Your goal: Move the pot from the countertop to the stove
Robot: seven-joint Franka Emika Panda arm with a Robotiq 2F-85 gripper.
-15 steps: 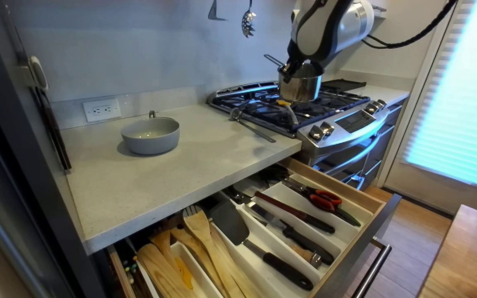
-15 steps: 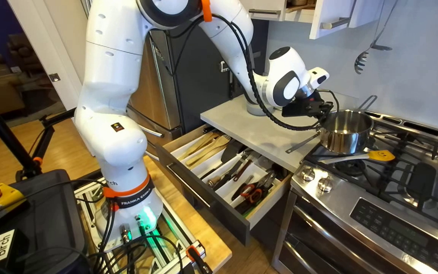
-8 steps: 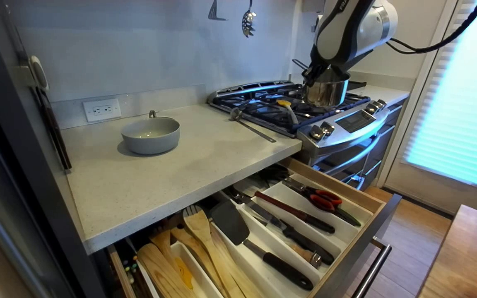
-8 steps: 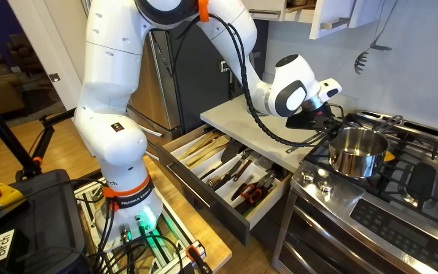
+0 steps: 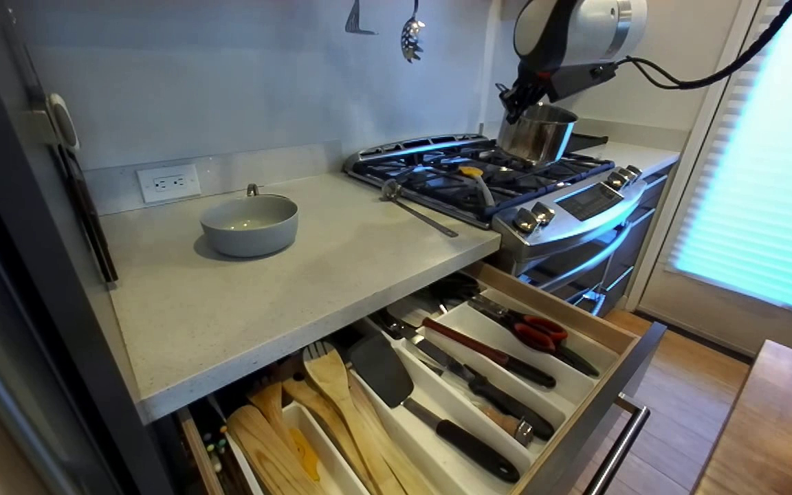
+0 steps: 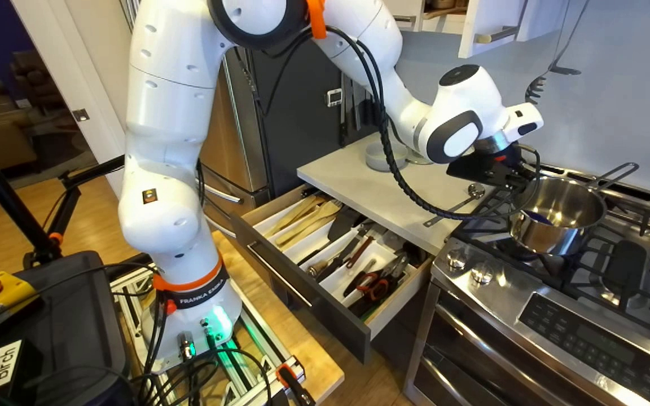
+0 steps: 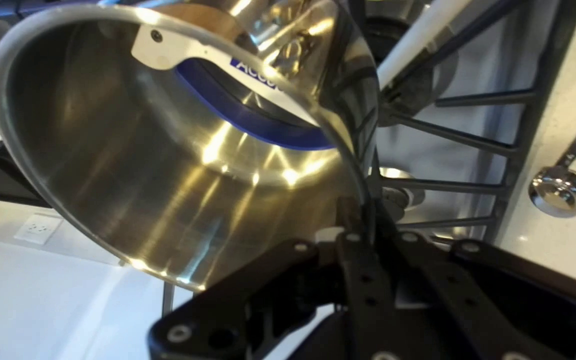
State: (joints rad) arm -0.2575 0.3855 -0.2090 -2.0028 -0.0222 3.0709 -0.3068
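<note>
The pot, a shiny steel saucepan, shows in both exterior views (image 5: 539,137) (image 6: 562,237) and large in the wrist view (image 7: 168,165). It hangs tilted over the stove (image 5: 430,180); I cannot tell if its base touches the black grates. My gripper (image 5: 511,117) is shut on the pot's rim, one finger inside and one outside, also seen in the wrist view (image 7: 365,215). The thin wire handle (image 6: 615,175) points toward the back wall. A white and blue lettered item (image 7: 263,127) shows inside the pot, partly hidden. The countertop (image 5: 313,275) lies beside the stove.
A grey bowl-shaped pan (image 5: 249,227) stands on the countertop. A small ladle (image 5: 423,216) lies near the stove's side. A yellow-headed spatula (image 5: 476,182) lies on the grates. An open utensil drawer (image 5: 626,330) juts out below. Utensils (image 5: 411,38) hang on the wall.
The pot, held by its rim, has moved farther over the stove, away from the countertop, and past the spatula. It has then risen slightly and tilted more. The grip has stayed shut.
</note>
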